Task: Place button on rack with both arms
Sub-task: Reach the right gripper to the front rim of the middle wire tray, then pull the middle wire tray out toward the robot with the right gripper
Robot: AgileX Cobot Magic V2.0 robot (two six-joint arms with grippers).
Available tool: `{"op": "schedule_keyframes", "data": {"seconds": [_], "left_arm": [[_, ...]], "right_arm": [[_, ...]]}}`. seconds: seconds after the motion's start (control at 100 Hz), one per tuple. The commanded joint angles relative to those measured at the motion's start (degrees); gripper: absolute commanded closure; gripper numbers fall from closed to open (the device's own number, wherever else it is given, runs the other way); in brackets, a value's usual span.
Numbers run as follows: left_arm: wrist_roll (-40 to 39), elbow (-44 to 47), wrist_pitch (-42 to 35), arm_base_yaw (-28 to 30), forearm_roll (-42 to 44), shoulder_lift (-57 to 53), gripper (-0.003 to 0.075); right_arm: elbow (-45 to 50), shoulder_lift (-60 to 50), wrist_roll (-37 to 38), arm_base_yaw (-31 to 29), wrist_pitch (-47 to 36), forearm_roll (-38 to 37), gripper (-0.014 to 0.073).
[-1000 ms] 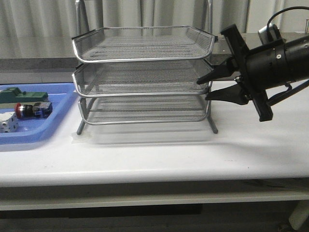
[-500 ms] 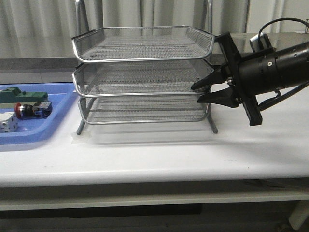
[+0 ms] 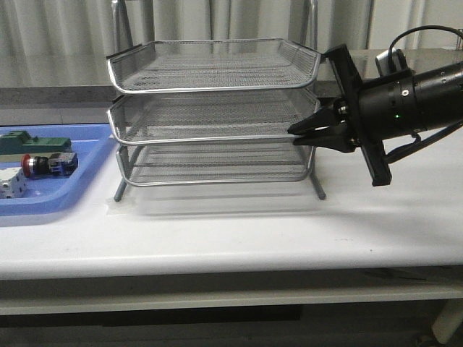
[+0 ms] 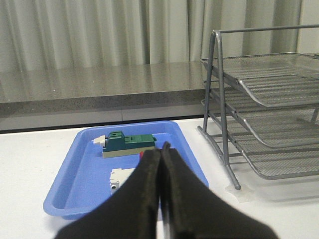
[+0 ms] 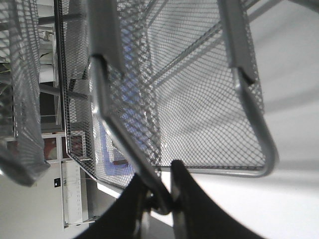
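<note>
Change: the right gripper (image 3: pixel 295 134) is now sitting against the front rim of the middle tray (image 3: pixel 210 119), with its fingers drawn together; half a second back they were standing apart around that corner, and a second back they were spread wider at about the same spot
Blue tray (image 3: pixel 43 199): lying at the far left of the table (image 3: pixel 239 231), just beside the rack's left foot
Button (image 3: pixel 48 164): resting inside the blue tray, lying on its side with its long axis running left to right, red cap pointing left and blue rear block pointing right toward the rack; a green block (image 3: pixel 32 142) is sitting just behind it and a white cube (image 3: pixel 13 186) just in front
Left gripper (image 4: pixel 162 149): fingers are pressing together with nothing between them, hovering over the near side of the blue tray; not showing in the front view
Rack: standing mid-table, three mesh tiers stacked in a metal frame
Right gripper: reaching in from the right, level with the middle tray; in the right wrist view the two fingertips (image 5: pixel 182 181) are pinching the tray's rim wire at its right front corner
</note>
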Motion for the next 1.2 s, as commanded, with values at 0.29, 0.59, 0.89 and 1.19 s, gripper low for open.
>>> {"op": "schedule_keyframes", "data": {"seconds": [0.29, 0.59, 0.89, 1.19], "left_arm": [[-0.75, 3.06, -4.62, -0.04, -0.04, -1.89, 0.0735], [-0.75, 3.06, -4.62, -0.04, -0.04, -1.89, 0.0735], [-0.75, 3.06, -4.62, -0.04, -0.04, -1.89, 0.0735], [-0.75, 3.06, -4.62, -0.04, -0.04, -1.89, 0.0735]], "right_arm": [[0.82, -2.62, -0.83, 0.23, 5.51, 3.74, 0.0580], [5.10, -2.69, -0.89, 0.23, 9.36, 1.59, 0.0580], [11.36, -5.89, -2.90, 0.23, 9.35, -0.94, 0.0580], [18.66, -8.93, -4.58, 0.23, 9.19, -2.24, 0.0580]]}}
